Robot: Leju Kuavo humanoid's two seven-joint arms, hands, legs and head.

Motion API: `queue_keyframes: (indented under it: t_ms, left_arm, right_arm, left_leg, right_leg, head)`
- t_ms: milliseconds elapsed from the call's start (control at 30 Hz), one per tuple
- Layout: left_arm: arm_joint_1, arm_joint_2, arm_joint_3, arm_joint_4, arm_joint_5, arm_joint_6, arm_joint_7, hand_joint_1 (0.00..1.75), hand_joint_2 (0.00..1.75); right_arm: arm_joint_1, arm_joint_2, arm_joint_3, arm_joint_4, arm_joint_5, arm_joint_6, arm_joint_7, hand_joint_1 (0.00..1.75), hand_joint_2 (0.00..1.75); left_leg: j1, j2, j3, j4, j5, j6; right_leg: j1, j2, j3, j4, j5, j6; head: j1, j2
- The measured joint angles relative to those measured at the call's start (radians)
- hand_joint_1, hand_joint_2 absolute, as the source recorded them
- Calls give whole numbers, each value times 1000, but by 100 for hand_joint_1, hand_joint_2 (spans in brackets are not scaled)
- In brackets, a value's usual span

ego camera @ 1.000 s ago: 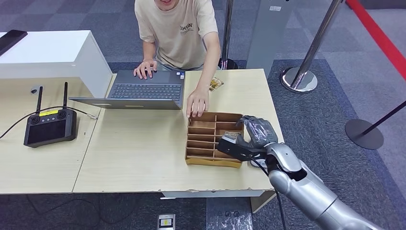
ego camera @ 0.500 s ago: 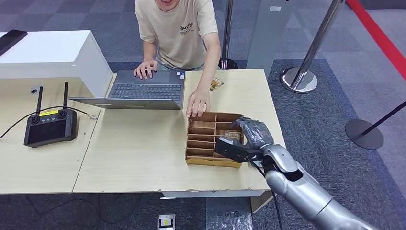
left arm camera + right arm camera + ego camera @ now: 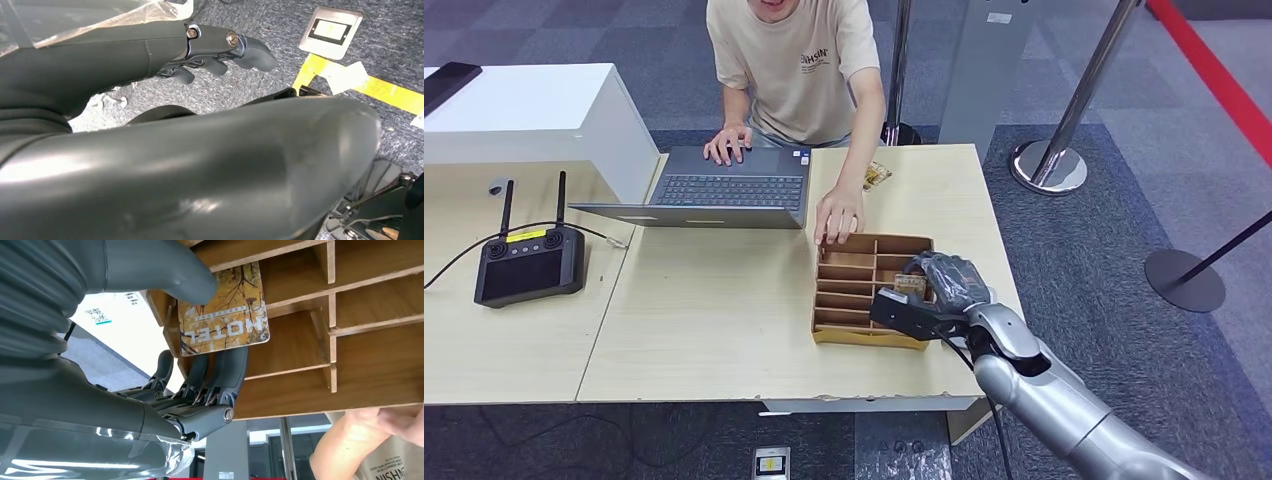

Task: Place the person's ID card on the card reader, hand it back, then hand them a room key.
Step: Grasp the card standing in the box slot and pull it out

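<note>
Right wrist view shows it best: the right hand (image 3: 200, 365) is about to pinch the card (image 3: 224, 310), with the thick thumb on the picture side and the dark fingers (image 3: 231, 371) behind it. The card says HOTEL, so I think it is the room key. It sits in a slot of the wooden box (image 3: 360, 335), partly sticking out past the slot's edge.

From the head view, the box (image 3: 844, 300) rests near the right front part of the desk (image 3: 704, 320), and the right hand (image 3: 944, 285) reaches into its right side. The person's hand (image 3: 837, 215) rests on the far rim of the box, close by.

I think the card will be very light, thin and stiff, and smooth too, so it could slip. The flat faces are the place to hold it, thumb on one side and fingers on the other, near one end. That is how the hand is about to take it. A tight squeeze should not hurt it, but a loose pinch might let it turn or drop. The slot walls are close, so the card could catch on the wood if it comes out crooked.

In the left wrist view, the left hand (image 3: 210, 50) hangs over the floor with its fingers curled in and nothing in them.
</note>
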Motion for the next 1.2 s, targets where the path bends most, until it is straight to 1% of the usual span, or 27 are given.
queue_keyframes:
  t_ms: [100,133,233,267,900,1033,1200]
  left_arm:
    - [0,0,3,0,2,0,0,0,0]
    - [0,0,4,0,2,0,0,0,0]
    - [0,0,6,0,5,0,-2,0,0]
    - [0,0,7,0,5,0,-3,0,0]
    - [1,0,9,0,6,0,-6,0,0]
    - [1,0,9,0,4,3,-6,0,0]
    - [4,0,9,0,1,5,-6,0,0]
  right_arm:
    - [-1,2,2,9,-1,2,-1,101,175]
    - [-3,3,4,13,-1,3,-1,115,175]
    - [-7,6,8,24,-1,4,-2,168,175]
    - [-8,6,9,26,-1,3,-2,175,175]
    - [-20,14,22,53,-32,-15,-22,175,175]
    - [-19,14,21,55,-64,-34,-48,175,175]
    - [-17,13,13,28,-126,-73,-99,175,175]
  left_leg:
    - [0,0,0,0,0,0]
    - [0,0,0,0,0,0]
    - [0,0,0,0,0,0]
    - [0,0,0,0,0,0]
    - [0,0,4,0,0,0]
    - [0,0,4,0,0,0]
    - [0,0,4,0,0,0]
  right_leg:
    - [0,0,0,0,0,0]
    - [0,0,0,0,0,0]
    - [0,0,0,0,0,0]
    - [0,0,1,0,0,0]
    - [0,0,4,0,0,0]
    - [0,0,4,0,0,0]
    - [0,0,3,0,0,0]
  head:
    - [0,0]
    - [0,0]
    - [0,0]
    - [0,0]
    - [0,0]
    - [0,0]
    - [0,0]
